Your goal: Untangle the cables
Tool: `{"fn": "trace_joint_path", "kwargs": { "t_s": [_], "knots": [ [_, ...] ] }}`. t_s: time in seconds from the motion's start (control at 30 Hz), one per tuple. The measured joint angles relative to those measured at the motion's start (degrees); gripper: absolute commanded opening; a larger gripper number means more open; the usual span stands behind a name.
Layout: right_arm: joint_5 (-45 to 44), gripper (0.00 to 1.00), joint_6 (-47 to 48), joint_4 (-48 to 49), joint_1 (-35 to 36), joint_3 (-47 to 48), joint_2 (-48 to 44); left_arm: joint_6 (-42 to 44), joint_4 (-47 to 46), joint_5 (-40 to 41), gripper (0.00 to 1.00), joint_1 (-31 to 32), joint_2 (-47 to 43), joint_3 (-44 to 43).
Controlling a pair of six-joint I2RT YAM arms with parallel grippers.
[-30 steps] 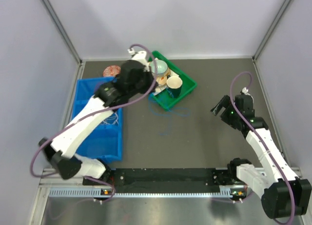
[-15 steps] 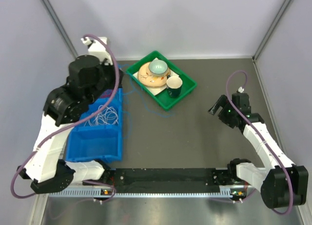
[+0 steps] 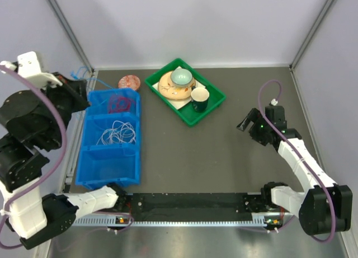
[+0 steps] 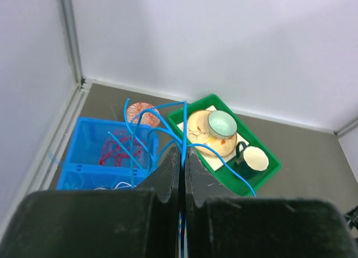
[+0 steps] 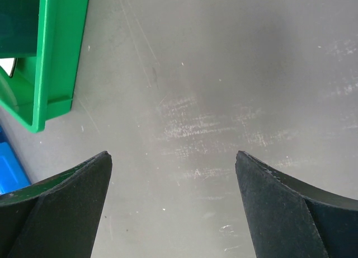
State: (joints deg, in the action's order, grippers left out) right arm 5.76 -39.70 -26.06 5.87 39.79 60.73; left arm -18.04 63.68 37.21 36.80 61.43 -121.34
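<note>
Aloft, left end effector [image 4: 182, 157] clamped on blue cable [image 4: 183, 129], lower run hidden; right end effector [image 5: 172, 155] apart.

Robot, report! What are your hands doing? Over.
Left hand shut on blue cable, up high. Right hand open, empty. Red cable, white cable in blue bin.

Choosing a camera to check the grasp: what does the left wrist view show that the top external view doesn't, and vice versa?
Only left wrist: the left tool seen close, shut on the thin blue cable. Only top external: the right tool, open. Both: the thin red cable in the blue plastic bin's far compartment, and the green plastic tray.
</note>
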Motion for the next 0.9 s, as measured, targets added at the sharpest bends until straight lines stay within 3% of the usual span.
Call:
{"fn": "trace_joint_path", "kwargs": {
  "t_s": [0.53,0.9],
  "knots": [
    [1.95,0.90,-0.61,1.18,0.00,-0.02,0.26,0.37,3.45,3.82,0.00,0.00,-0.37,-3.72],
    [2.56,0.89,-0.57,1.22,-0.02,-0.02,0.35,-3.04,5.86,6.08,0.00,0.00,-5.44,4.61]
  ]
}}
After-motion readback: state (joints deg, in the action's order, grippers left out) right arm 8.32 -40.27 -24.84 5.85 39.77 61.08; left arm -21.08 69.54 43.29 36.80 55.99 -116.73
